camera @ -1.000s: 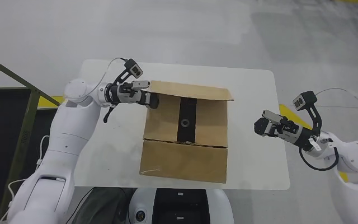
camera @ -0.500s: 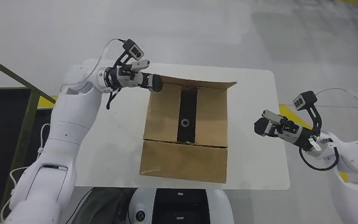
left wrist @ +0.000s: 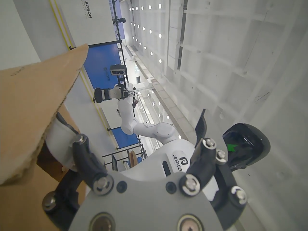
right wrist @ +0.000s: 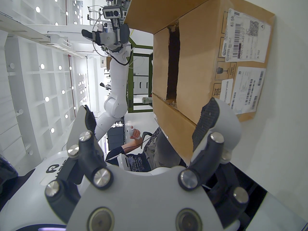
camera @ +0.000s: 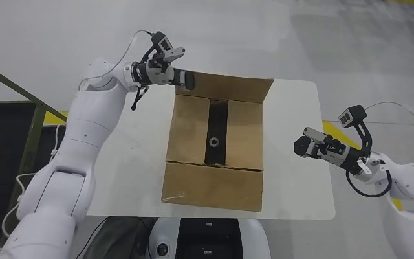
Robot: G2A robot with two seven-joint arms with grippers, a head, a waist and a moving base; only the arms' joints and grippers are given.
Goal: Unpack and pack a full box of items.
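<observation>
Lifted within the last second: far flap [camera: 226, 87] of box [camera: 194, 129], from already partly raised to leaning back past upright. Carried left gripper [camera: 183, 78] up and back with it. Noted left jaws spread, one finger against the flap's corner, nothing clamped. Kept right gripper [camera: 300, 145] unmoved off the right side of desk [camera: 291, 97], jaws parted, empty. Found box mid-desk, two inner flaps down. Judged unpacking at the opening stage, inner flaps next. Could not identify contents through dark slot [camera: 217, 123] between the inner flaps.
</observation>
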